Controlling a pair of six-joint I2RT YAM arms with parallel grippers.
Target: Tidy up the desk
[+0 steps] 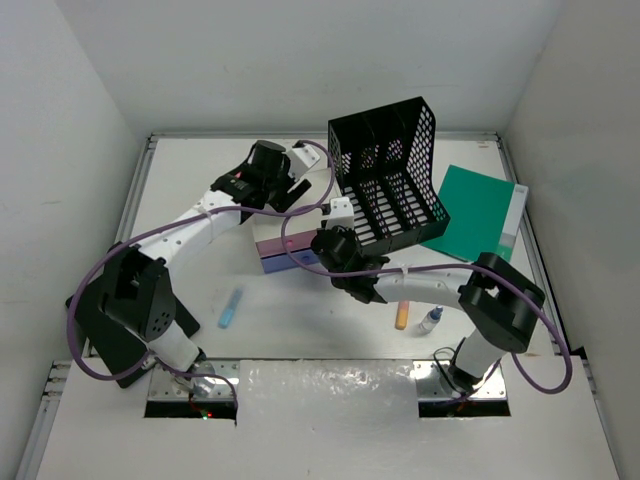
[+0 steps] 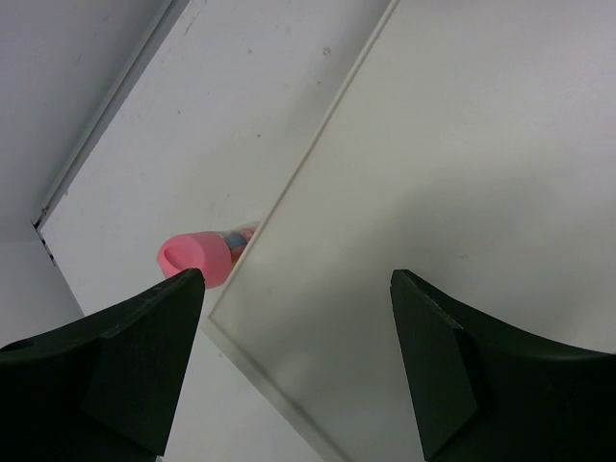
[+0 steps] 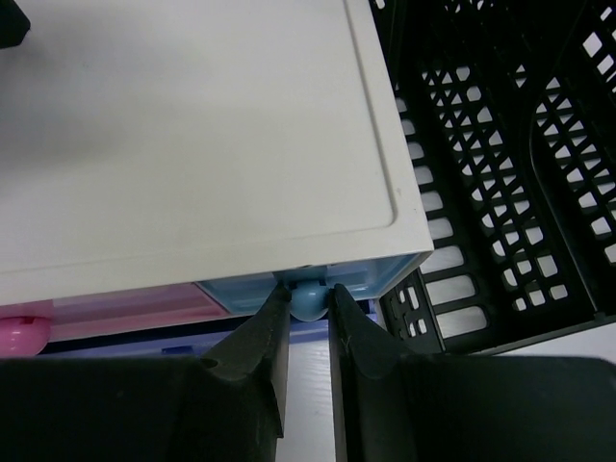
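The white desk holds a small cream-topped drawer box. My right gripper is shut on the round blue knob of the box's blue drawer; in the top view it sits at the box's front. The drawer stands about flush with the box front. A pink drawer with a pink knob lies to its left. My left gripper is open and empty over the box's cream top, and in the top view it is over the box's far side.
A black mesh file rack leans against the box's right side. A green notebook lies at the right. A blue pen, an orange tube and a small bottle lie near the front. A pink-capped object lies beside the box.
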